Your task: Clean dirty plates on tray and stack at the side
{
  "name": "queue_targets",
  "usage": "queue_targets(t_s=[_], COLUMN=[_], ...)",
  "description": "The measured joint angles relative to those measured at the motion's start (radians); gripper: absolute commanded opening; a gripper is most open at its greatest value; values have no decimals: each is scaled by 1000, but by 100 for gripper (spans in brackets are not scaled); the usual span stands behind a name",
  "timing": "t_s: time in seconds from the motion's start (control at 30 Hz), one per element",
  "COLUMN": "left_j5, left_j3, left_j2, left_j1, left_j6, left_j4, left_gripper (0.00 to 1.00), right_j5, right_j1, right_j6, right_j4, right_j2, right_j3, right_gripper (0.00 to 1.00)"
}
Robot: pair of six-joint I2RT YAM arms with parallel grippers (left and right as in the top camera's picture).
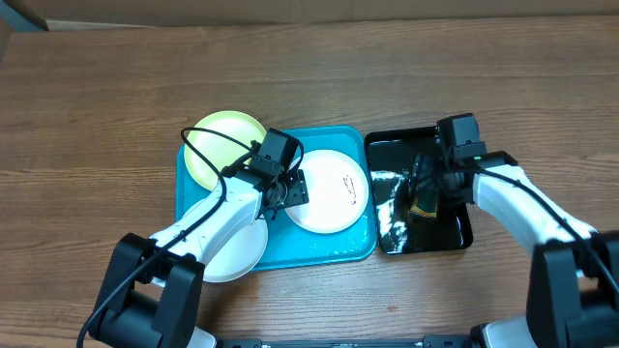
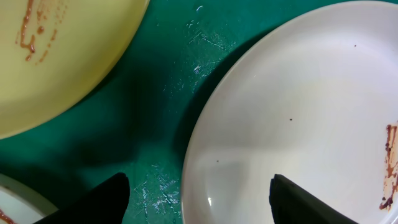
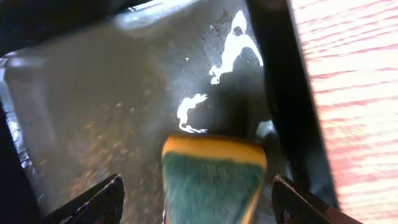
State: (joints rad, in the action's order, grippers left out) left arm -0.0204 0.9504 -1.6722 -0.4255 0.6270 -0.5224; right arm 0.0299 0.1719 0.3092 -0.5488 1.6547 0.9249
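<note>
Three plates are on my screen. The yellow-green plate point(image 1: 221, 140) lies at the far left corner of the turquoise tray point(image 1: 324, 249), with its edge overhanging the rim. The smudged white plate point(image 1: 334, 193) lies flat inside the tray on its right half, a dark squiggle on its face. The second white plate point(image 1: 240, 253) sits at the near left corner, partly off the tray and over the tabletop point(image 1: 97, 116).

My left tool point(image 1: 288, 188) hangs over the middle of the tray, at the left edge of the smudged white plate. From the left wrist the left tool point(image 2: 199, 190) stands wide with nothing between its fingertips point(image 2: 109, 198). The rim of the smudged white plate point(image 2: 298, 112) curves below the gap. Reddish-brown streaks mark the yellow-green plate point(image 2: 56, 62) at upper left, and a sliver of the second white plate point(image 2: 9, 200) shows in the lower left corner.

My right tool point(image 1: 426, 188) is over the black tray point(image 1: 397, 150), which stands just beside the turquoise tray on the right. In the right wrist view the right tool point(image 3: 196, 194) is spread wide. A sponge point(image 3: 214, 180), yellow with a green scouring face, sits between the fingers with a gap on either side, so nothing is gripped. White reflections dot the wet black tray point(image 3: 93, 112).
</note>
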Motion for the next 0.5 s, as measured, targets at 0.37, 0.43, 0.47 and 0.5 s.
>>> queue_targets(t_s=[0.37,0.43,0.47,0.5], left_j5=[0,0,0,0], left_j3=[0,-2,-3,-6], left_j2=[0,0,0,0], left_j1=[0,0,0,0], left_j6=[11,12,15,20], left_j4=[30,39,45,54], left_gripper=[71,68,66,64], right_j5=[8,6,4,3], right_j1=[0,1,1,1], right_j6=[-1,4,1,2], right_j4=[130,129,128,128], right_j2=[79,79,80,80], right_j3=[-15,-16,-16,-16], right_gripper=[53,40,34,29])
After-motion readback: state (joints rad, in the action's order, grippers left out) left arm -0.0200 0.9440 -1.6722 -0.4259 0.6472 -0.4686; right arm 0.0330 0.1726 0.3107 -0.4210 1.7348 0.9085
